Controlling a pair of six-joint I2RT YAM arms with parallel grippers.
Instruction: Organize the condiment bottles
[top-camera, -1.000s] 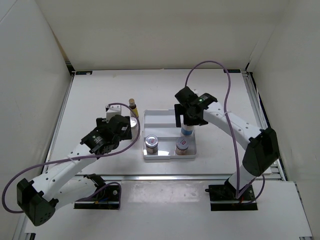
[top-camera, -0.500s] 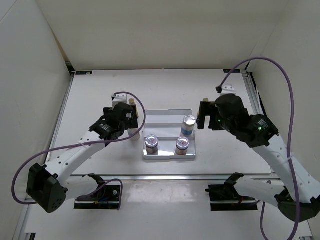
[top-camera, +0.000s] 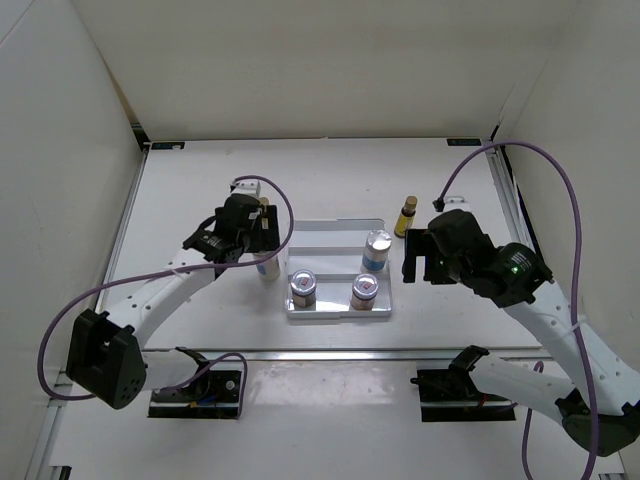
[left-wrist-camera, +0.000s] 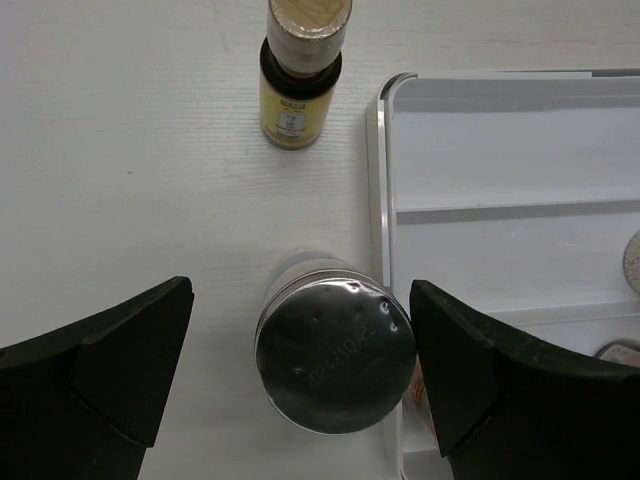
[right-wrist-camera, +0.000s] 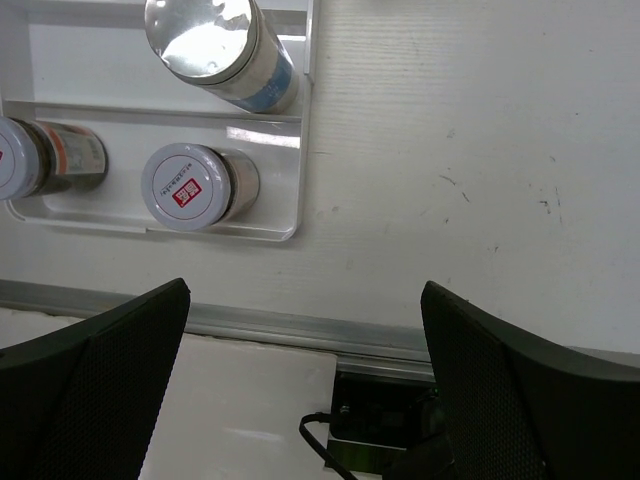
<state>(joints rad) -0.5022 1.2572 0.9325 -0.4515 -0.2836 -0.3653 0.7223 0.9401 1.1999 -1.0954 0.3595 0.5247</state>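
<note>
A silver-lidded jar stands on the table just left of the white stepped tray. My left gripper is open, with a finger on each side of the jar and a gap to the left one only; in the top view it is over the jar. A slim yellow bottle stands beyond it. Three jars stand in the tray: a blue-labelled one on the middle step, two on the front step. A second yellow bottle stands right of the tray. My right gripper is open and empty, right of the tray.
The right wrist view shows the tray's right front corner, the blue-labelled jar, a red-and-white-lidded jar, the table's metal front rail and a base plate. White walls enclose the table.
My right gripper let go of the blue-labelled jar on the tray's middle step and drew back to the right. My left gripper moved forward to straddle the jar left of the tray.
</note>
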